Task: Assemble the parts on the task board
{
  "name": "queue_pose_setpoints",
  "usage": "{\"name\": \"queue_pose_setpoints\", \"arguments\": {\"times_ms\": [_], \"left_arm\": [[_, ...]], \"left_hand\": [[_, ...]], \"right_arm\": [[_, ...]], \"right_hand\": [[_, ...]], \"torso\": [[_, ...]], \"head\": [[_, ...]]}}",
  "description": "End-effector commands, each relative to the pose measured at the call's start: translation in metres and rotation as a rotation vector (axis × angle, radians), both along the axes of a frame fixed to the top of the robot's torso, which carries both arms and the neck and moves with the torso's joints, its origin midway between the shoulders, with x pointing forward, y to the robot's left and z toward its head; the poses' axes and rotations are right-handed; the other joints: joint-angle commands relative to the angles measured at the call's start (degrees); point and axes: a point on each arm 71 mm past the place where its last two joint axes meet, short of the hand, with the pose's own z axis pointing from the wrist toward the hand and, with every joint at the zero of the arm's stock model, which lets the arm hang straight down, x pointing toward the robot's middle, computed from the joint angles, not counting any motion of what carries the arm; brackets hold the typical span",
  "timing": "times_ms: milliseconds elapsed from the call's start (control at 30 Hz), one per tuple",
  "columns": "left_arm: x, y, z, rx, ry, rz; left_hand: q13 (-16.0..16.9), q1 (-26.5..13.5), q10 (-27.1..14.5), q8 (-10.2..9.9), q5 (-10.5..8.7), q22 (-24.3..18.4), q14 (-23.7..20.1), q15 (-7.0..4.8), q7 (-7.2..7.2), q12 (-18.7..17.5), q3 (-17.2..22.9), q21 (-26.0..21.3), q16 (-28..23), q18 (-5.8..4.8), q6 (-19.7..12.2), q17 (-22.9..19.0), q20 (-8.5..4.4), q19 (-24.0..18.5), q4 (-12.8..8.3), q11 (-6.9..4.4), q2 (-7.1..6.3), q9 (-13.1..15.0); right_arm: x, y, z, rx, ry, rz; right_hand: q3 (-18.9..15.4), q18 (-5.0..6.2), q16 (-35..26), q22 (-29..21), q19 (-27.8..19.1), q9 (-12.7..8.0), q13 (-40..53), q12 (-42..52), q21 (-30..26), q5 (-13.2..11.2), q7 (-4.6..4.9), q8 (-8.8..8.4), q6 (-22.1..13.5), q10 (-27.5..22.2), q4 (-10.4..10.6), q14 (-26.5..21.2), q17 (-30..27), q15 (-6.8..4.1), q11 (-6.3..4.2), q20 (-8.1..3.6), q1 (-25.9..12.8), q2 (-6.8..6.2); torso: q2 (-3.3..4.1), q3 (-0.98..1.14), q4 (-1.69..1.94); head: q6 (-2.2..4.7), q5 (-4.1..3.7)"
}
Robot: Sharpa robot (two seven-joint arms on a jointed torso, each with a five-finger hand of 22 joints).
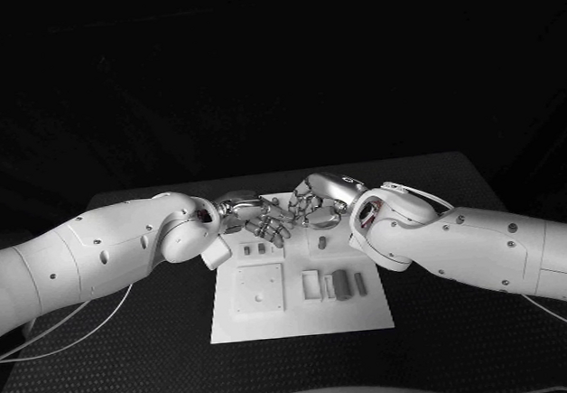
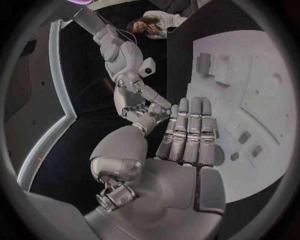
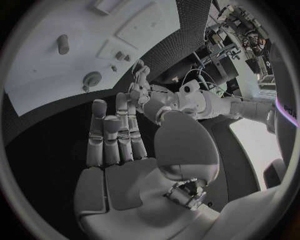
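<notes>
Loose parts lie on the near half of the board, mid-table. Both robot hands, the left part open and the right closed, most likely on a small part, hover, fingertips nearly touching, over the far end. Risk: fingers clash on descent, or an arm sweeps the parts off.

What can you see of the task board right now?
The task board is a flat white rectangular plate lying on the black table, in its middle. Its near half carries a square panel with small holes and, beside that, several small upright grey parts. Both hands hover over its far end, the left hand and right hand close together and hiding that part. The left wrist view shows shallow recesses and small pieces on its surface. Neither hand touches it.
</notes>
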Motion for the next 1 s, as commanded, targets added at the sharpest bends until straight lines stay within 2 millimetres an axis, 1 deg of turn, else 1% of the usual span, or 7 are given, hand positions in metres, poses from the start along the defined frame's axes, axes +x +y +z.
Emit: {"name": "queue_pose_setpoints", "arguments": {"times_ms": [33,133,367,533,800,900,1000], "left_arm": [[-0.0014,-0.0023,0.0009,-0.012,0.008,-0.02],[-0.0013,-0.0021,0.0009,-0.012,0.008,-0.018],[-0.0013,-0.0022,0.0009,-0.012,0.008,-0.019],[-0.0009,-0.0016,0.0009,-0.009,0.005,-0.012],[0.0006,0.0003,0.0012,0.0,-0.013,0.008],[0.0003,0.0001,0.0012,0.014,-0.025,0.005],[0.0,-0.0003,0.0013,0.025,-0.037,0.002]], "left_hand": [[0.1,0.7,0.4,0.4,-0.22,-0.1,0.4,-0.12,-0.1,0.3,1.4,0.4,-0.3,-0.27,0.6,0.2,0.12,0.2,-0.3,-0.08,-0.08,0.1],[0.4,1.4,0.8,0.6,-0.22,0.0,0.5,-0.17,-0.17,0.4,3.0,0.4,-0.4,-0.39,0.8,0.4,0.08,0.3,-0.6,-0.18,-0.4,0.2],[0.7,2.4,1.2,0.9,-0.22,0.2,0.6,-0.28,-0.25,0.5,4.5,0.5,-0.5,-0.51,1.2,0.8,-0.02,0.3,-0.8,-0.31,-0.67,0.3],[0.8,2.8,1.4,1.0,-0.23,0.3,0.7,-0.36,-0.32,0.6,5.1,0.6,-0.5,-0.57,1.4,0.9,-0.09,0.4,-0.8,-0.38,-0.41,0.4],[1.2,2.8,2.0,1.5,-0.23,0.4,0.9,-0.42,-0.82,0.8,6.0,0.6,-0.6,-0.75,2.1,1.3,-0.17,0.5,-0.7,-0.57,1.0,0.8],[1.5,2.8,2.7,1.9,-0.23,0.5,1.1,-0.5,-0.91,1.2,6.1,0.7,-0.5,-0.76,2.7,1.6,-0.26,0.6,-0.8,-0.73,1.36,1.1],[1.8,3.0,3.4,2.3,-0.23,0.7,1.6,-0.65,-0.95,1.5,6.4,0.8,-0.4,-0.76,3.2,1.9,-0.39,0.7,-0.9,-0.9,1.5,1.4]], "right_arm": [[-0.0012,0.0017,0.0,0.0,0.004,0.017],[-0.0014,0.002,0.0,0.0,0.005,0.018],[-0.002,0.0019,0.0001,0.0,0.006,0.02],[-0.0029,0.0023,0.0003,-0.001,0.008,0.025],[-0.0035,0.0012,0.0006,0.014,0.015,0.028],[-0.0018,-0.0008,0.0011,0.05,0.023,0.022],[-0.0006,-0.0022,0.0013,0.074,0.029,0.019]], "right_hand": [[0.3,0.34,-0.3,0.9,0.4,0.1,0.1,-0.4,0.0,0.1,0.22,0.18,0.1,0.2,0.1,0.0,-0.1,-0.34,-0.04,-0.16,0.2,0.32],[0.3,0.34,-0.3,0.9,0.4,0.1,0.1,-0.4,0.0,0.1,0.22,0.18,0.1,0.2,0.1,0.0,-0.1,-0.34,-0.04,-0.16,0.2,0.32],[0.4,0.34,-0.4,0.9,0.4,0.1,0.1,-0.4,0.0,0.1,0.22,0.18,0.1,0.3,0.1,0.0,-0.1,-0.35,-0.05,-0.17,0.2,0.33],[0.4,0.34,-0.4,0.9,0.4,0.2,0.1,-0.5,0.0,0.1,0.22,0.18,0.1,0.3,0.1,0.0,-0.1,-0.35,-0.05,-0.17,0.2,0.32],[0.4,0.34,-0.4,0.9,0.4,0.2,0.1,-0.5,-0.1,0.1,0.24,0.15,0.0,0.2,0.1,0.0,-0.1,-0.34,-0.03,-0.17,0.2,0.33],[0.5,0.34,-0.6,0.8,0.2,0.1,-0.1,-1.7,-0.4,0.1,0.85,-0.68,-1.4,-1.3,0.2,-0.2,0.0,0.24,0.59,-0.04,-0.1,0.63],[0.4,0.34,-0.2,1.0,-0.1,-0.8,-0.9,-3.9,-0.5,0.1,2.49,-3.01,-5.3,-4.7,0.2,-0.7,0.4,1.87,2.26,0.12,-0.2,-0.31]], "torso": [[0.01,0.02,0.0],[0.0,0.02,-0.01],[-0.01,0.0,0.01],[0.0,0.01,0.01],[0.0,0.01,0.01],[-0.02,-0.03,-0.04],[-0.01,0.0,-0.01]], "head": [[-0.04,-0.04],[-0.06,-0.03],[-0.08,-0.01],[-0.16,0.02],[-0.22,0.06],[-0.28,0.12],[-0.3,0.1]]}}
